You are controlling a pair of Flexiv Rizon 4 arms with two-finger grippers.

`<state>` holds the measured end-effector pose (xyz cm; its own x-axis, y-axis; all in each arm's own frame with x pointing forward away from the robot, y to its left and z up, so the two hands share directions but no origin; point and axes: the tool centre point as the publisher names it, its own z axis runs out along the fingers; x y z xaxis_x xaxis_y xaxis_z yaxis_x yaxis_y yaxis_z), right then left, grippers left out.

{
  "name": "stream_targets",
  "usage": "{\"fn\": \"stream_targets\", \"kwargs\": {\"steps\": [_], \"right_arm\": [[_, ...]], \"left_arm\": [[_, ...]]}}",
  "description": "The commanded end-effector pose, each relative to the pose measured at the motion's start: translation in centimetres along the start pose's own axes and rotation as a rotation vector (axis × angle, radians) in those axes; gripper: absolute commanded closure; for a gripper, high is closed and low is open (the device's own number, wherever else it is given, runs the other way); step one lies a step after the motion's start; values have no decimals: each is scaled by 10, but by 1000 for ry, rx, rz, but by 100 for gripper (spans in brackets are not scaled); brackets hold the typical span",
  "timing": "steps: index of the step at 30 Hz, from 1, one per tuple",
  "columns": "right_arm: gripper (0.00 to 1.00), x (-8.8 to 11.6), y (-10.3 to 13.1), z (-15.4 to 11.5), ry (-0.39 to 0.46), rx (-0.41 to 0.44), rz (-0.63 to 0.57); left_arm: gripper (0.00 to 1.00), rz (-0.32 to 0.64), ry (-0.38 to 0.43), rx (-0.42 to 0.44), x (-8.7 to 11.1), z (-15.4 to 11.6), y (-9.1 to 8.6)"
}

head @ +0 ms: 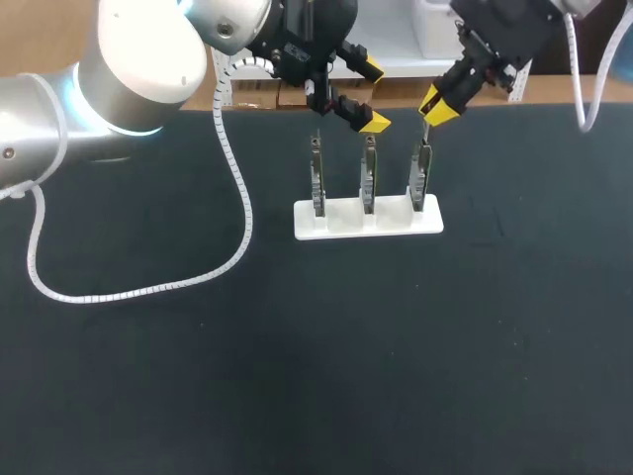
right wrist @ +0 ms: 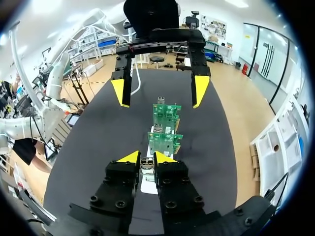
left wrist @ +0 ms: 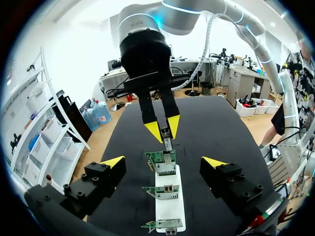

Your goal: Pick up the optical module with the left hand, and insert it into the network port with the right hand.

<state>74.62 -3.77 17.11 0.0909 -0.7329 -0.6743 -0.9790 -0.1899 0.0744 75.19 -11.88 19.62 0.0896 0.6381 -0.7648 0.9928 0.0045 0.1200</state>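
A white stand holds three upright green network boards. My right gripper hangs over the right-hand board, shut on the small silvery optical module, which points down at that board's top edge. The right wrist view shows the module pinched between the yellow tips of my right gripper. My left gripper hovers open behind the middle board, holding nothing. In the left wrist view my left gripper spreads wide either side of the stand, facing my right gripper and the module.
The stand sits near the far edge of the black table. My left arm's white spiral cable droops onto the table to the left of the stand. The third board stands at the stand's left end.
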Motion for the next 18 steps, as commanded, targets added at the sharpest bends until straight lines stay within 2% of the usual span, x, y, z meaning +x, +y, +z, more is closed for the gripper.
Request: {"fn": "stream_targets", "kwargs": {"steps": [1,10,18], "right_arm": [[100,1,1,1,3,4,2],[100,4,-1,6,-4,-12,7],[100,-1,-3,2,4,-1,-15]], "left_arm": [[0,-3,9,4,-2,0,2],[0,-3,9,4,-2,0,2],[0,-3,9,4,-2,0,2]]}}
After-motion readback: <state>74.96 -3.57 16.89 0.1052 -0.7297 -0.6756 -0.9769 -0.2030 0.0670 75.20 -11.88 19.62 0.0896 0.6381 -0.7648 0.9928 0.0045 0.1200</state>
